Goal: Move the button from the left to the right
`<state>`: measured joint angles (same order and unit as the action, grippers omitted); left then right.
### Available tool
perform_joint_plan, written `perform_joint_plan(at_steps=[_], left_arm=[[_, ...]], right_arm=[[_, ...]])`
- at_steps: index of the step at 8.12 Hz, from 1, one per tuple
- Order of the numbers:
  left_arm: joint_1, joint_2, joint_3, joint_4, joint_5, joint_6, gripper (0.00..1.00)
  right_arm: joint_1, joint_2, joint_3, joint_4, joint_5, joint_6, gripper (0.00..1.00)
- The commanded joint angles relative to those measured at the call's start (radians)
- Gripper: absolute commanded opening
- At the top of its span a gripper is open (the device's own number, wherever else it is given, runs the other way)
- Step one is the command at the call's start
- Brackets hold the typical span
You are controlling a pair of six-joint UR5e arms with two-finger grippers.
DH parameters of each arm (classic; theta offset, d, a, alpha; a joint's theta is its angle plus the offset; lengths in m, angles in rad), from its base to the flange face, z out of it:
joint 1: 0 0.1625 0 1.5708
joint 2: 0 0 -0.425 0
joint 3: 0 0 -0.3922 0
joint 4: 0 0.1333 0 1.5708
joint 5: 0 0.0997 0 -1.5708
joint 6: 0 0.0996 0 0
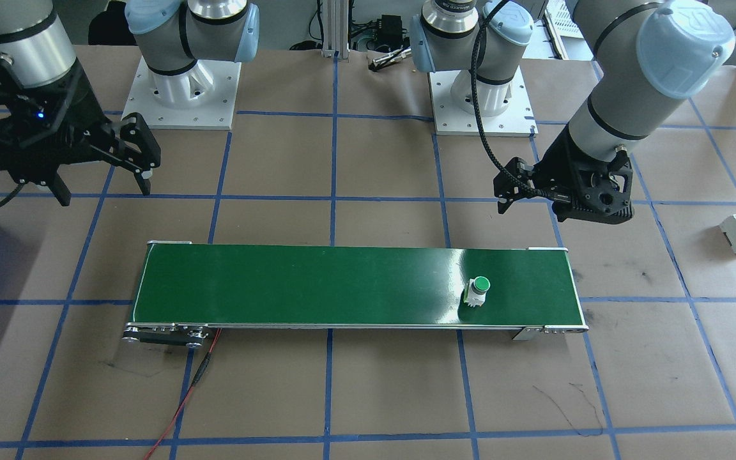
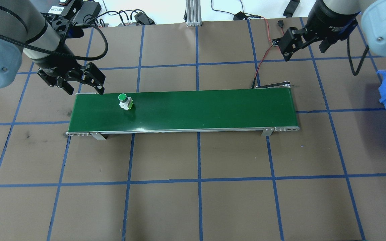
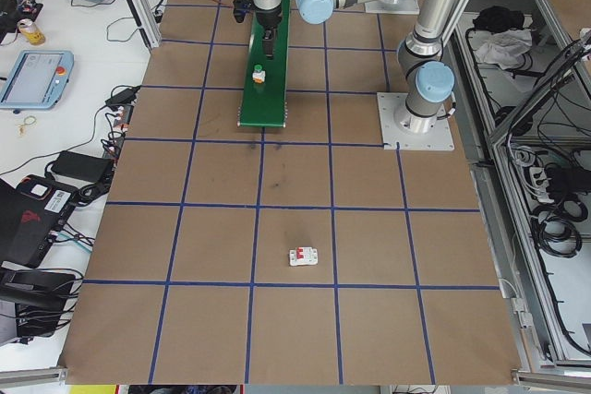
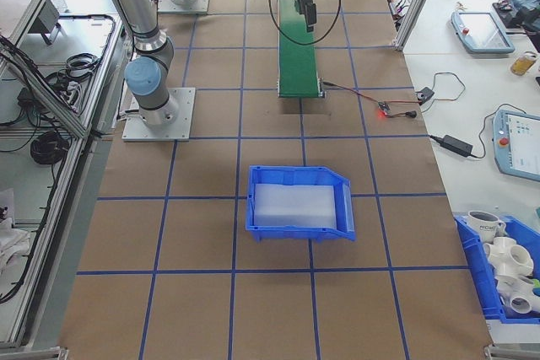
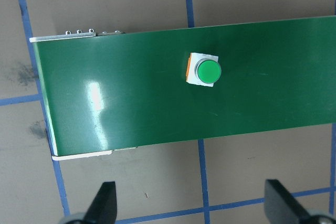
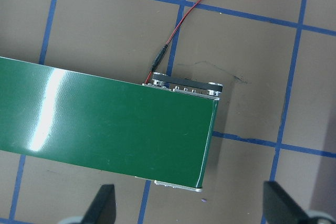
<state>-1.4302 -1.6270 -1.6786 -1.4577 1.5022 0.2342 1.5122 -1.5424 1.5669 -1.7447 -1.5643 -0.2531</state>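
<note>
Your button (image 2: 123,100) stands upright on the green conveyor belt (image 2: 196,110), close to the belt's left end and slightly toward its far edge, green cap up. Nothing touches it. The left pincer (image 2: 80,80) hangs high above the belt near that same end, jaws spread wide and empty; its wrist view shows both fingertips (image 5: 106,200) clear of the belt, with the button (image 5: 203,70) ahead of them and off-centre. The right pincer (image 2: 305,42) waits high above the belt's right end, also open and holding nothing.

You look to be at the start: the pick is not yet made. Bring the left pincer over the button until the cap sits midway between the fingers, then square the jaws to the flat sides of the white body rather than its corners. Come down straight, low enough to close on the blocky body and not on the round cap, which would likely slip. The button looks light and top-heavy, so a finger brushing it on the way down could tip it. Close gently, lift clear of the belt, then travel.
</note>
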Motion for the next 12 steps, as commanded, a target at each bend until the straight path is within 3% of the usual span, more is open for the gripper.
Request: perform_joint_plan(at_steps=[1, 2, 7, 8, 12], left_arm=[[-0.004, -0.008, -0.003, -0.009, -0.004, 0.001, 1.0], [-0.004, 0.013, -0.004, -0.009, 0.003, 0.01, 1.0], [-0.006, 0.059, 0.005, -0.133, -0.006, 0.01, 1.0], [-0.007, 0.056, 0.002, -0.133, -0.002, 0.008, 1.0], [-0.016, 0.065, 0.004, -0.131, -0.008, -0.01, 1.0]], right_arm=[[-0.003, 0.069, 0.005, -0.092, 0.036, 0.009, 1.0], [-0.003, 0.111, 0.018, -0.151, 0.102, 0.006, 1.0], [-0.012, 0.192, 0.143, -0.191, 0.072, 0.066, 0.99], [-0.01, 0.202, 0.168, -0.212, 0.002, 0.165, 1.0], [-0.01, 0.205, 0.2, -0.23, 0.017, 0.16, 1.0]])
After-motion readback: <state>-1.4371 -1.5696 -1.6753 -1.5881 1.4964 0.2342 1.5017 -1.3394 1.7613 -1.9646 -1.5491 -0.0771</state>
